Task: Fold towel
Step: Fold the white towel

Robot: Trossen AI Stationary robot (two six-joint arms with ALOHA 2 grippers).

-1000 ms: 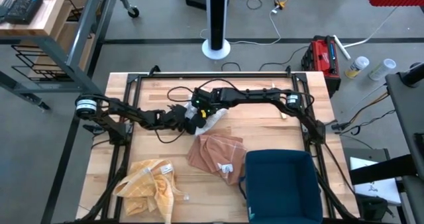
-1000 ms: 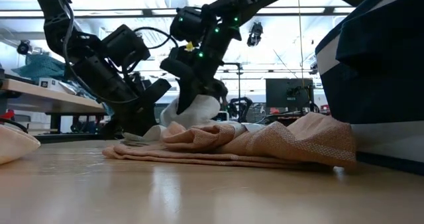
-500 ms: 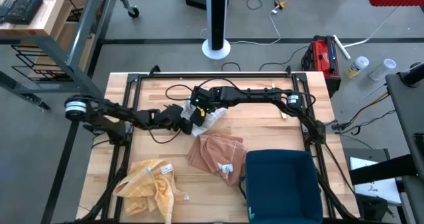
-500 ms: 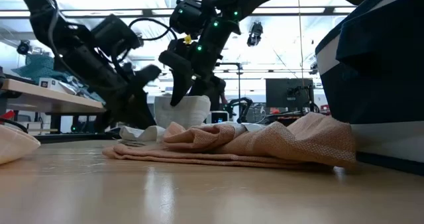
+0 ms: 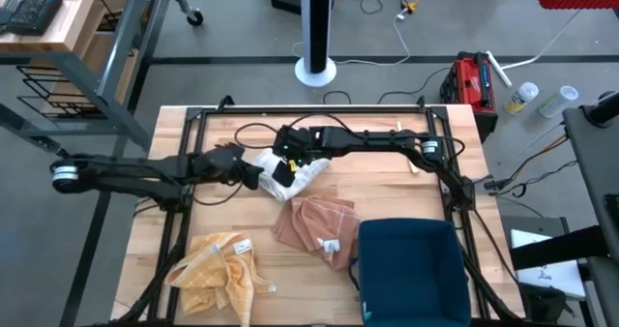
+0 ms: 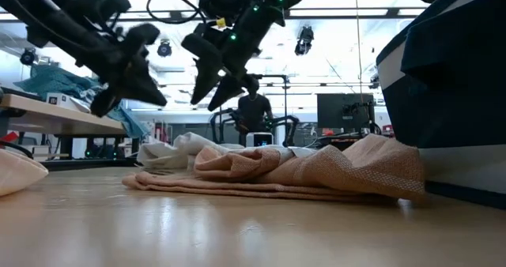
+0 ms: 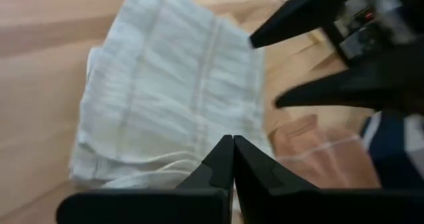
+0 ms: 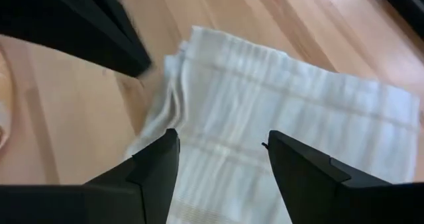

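White towel (image 5: 290, 172): I see it lying partly folded on the table (image 5: 426, 187), directly under my right gripper (image 5: 281, 160), touching the tan cloth (image 5: 314, 225)
Right gripper: fingers spread apart, hovering above the towel, holding nothing
Left gripper (image 5: 253, 175): fingers pressed together and empty, just beside the towel's edge
Handling: I judge it light, soft and floppy, likely to sag and drag
Where I'd grip: a free corner or the doubled edge nearest the right gripper

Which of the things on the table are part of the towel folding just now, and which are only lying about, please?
In use: white towel; right gripper, open above it; left gripper, shut beside it.

Lying about: peach towel; yellow towel; dark blue bin.
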